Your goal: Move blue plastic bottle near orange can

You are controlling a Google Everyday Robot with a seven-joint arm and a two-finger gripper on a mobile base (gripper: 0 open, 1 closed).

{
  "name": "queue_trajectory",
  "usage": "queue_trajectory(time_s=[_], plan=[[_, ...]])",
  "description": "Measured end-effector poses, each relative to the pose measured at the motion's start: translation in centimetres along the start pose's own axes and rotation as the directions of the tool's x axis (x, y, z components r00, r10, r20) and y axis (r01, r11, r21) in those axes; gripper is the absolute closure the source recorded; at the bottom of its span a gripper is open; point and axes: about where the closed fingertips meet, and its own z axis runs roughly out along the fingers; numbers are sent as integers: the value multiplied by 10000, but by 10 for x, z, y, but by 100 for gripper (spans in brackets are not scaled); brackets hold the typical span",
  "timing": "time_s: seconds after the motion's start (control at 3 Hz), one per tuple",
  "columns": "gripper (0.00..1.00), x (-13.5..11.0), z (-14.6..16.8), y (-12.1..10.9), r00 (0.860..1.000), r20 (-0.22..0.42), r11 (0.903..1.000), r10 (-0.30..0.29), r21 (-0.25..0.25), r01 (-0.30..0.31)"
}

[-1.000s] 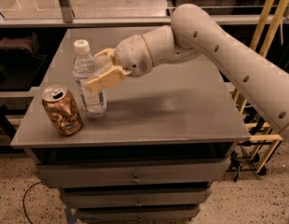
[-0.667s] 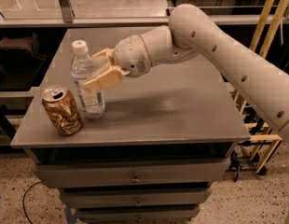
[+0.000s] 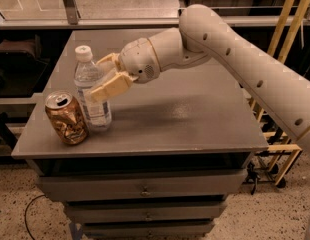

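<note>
The blue plastic bottle (image 3: 93, 96), clear with a white cap and a pale label, stands upright on the grey table (image 3: 185, 119) near its front left corner. The orange can (image 3: 66, 117) stands upright just left of the bottle and a little nearer, almost touching it. My gripper (image 3: 101, 78) reaches in from the right at the bottle's upper half. One tan finger (image 3: 111, 87) lies across the bottle's front and the other (image 3: 107, 61) sits behind it. The jaws are opening around the bottle.
The table is a grey cabinet with drawers (image 3: 145, 189) below. Its left edge and front edge are close to the can. A wooden frame (image 3: 282, 134) stands to the right of the table. A glass partition runs behind it.
The gripper and bottle have shifted very slightly left toward the can. The can has not moved.
</note>
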Motion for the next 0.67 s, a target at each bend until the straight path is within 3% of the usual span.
queue_trajectory(time_s=[0.33,0.67], plan=[[4,-1,2,1,10000,2,10000,-12,-44,12],[0,-1,4,1,10000,4,10000,-19,-72,19]])
